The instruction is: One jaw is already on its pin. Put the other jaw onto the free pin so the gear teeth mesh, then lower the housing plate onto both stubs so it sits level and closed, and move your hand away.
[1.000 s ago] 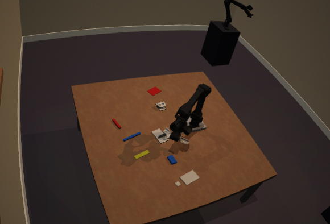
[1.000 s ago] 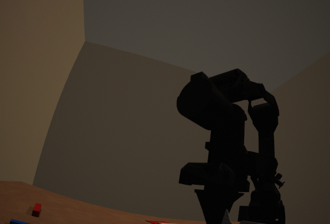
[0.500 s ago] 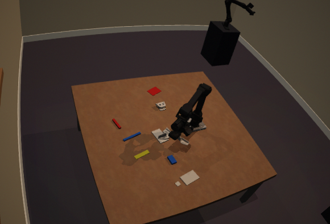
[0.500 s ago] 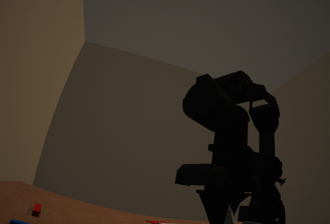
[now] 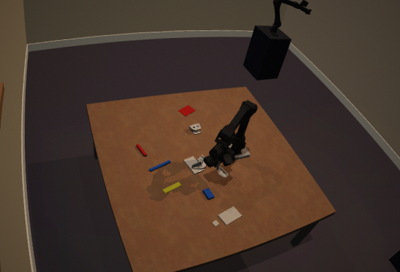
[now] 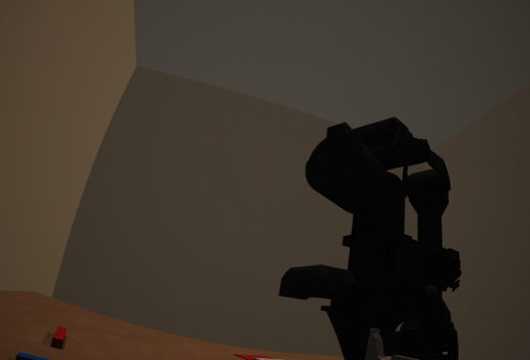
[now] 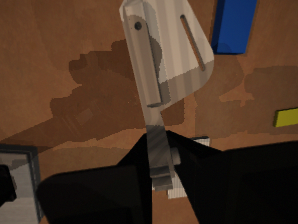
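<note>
Gripper [image 5: 216,165] [image 7: 156,136] angled down above table [image 5: 269,192] [image 7: 90,65], beside white base plate [image 5: 190,161]; clamped on pale slotted jaw [image 5: 223,172] [image 7: 172,55]; elbow bent high.

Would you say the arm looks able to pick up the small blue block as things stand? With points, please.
Probably not yet: the jaws [image 5: 217,166] [image 7: 161,145] already hold the pale jaw part [image 5: 223,172] [image 7: 175,55], though nothing seems to cover the blue block [image 5: 208,193].
</note>
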### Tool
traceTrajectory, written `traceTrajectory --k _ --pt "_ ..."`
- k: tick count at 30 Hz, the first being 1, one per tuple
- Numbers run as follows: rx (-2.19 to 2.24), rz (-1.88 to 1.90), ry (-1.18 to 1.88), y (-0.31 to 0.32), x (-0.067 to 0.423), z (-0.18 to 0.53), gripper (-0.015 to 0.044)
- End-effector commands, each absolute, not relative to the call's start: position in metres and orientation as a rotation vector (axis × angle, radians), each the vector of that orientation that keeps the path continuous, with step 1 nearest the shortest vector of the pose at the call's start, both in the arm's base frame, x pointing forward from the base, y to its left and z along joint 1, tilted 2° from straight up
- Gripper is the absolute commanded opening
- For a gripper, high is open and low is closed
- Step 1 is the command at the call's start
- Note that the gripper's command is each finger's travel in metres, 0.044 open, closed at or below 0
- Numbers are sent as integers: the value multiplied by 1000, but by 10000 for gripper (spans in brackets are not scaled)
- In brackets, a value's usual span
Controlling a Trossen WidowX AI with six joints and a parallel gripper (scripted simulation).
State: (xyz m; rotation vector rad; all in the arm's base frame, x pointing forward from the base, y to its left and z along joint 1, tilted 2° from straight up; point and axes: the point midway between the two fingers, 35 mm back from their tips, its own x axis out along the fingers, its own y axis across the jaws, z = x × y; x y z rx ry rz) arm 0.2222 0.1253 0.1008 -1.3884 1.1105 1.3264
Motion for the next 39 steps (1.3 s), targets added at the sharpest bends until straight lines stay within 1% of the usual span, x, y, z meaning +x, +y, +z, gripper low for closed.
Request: traceTrajectory --k 1,18,24,39 --pt "-1338 1281 1139 126 219 102 37" --pt "-1089 1036 1289 124 206 101 37" --pt "-1057 1005 1305 124 205 101 37" --pt "-834 786 1403 123 194 101 37"
